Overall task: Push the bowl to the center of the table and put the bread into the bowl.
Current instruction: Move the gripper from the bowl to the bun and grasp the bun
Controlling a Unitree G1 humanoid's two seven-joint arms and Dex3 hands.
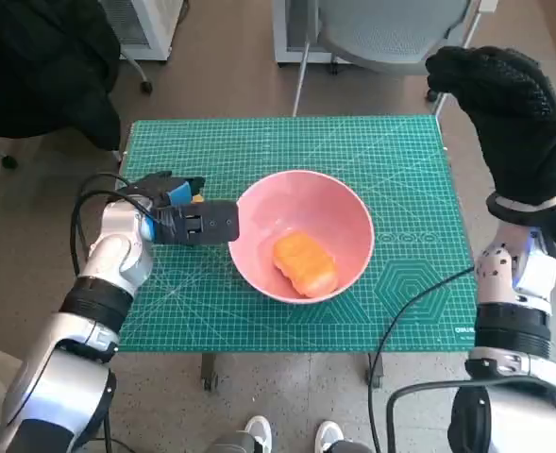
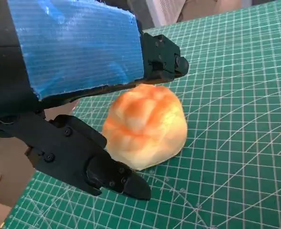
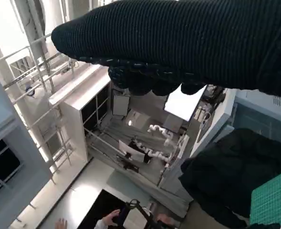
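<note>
1. Left wrist view: the left hand [image 2: 78,52] has its black fingers [image 2: 97,167] spread to either side of the bread [image 2: 145,126], which sits on the green mat. I cannot tell whether they already press it or only bracket it.
2. In the head view this hand lies left of the pink bowl [image 1: 306,203], its fingertips at the bowl's left rim. Only a sliver of orange shows at its far edge.
3. The bowl stands about mid-table [image 1: 400,151], so the push looks done. Another orange bread [image 1: 306,264] already lies inside it, toward the near wall.
4. The step in hand seems to be gripping the bread. Close gently, since the loaf looks soft and would dent. Lift it clear of the rim before moving right, so the hand does not nudge the bowl.
5. The bread is a rounded, golden-orange bun with paler creases across its domed top, and it is unsquashed.
6. The right hand [image 1: 499,99] is raised at the far right, off the table, holding nothing I can see. Its finger spread is unclear.
</note>
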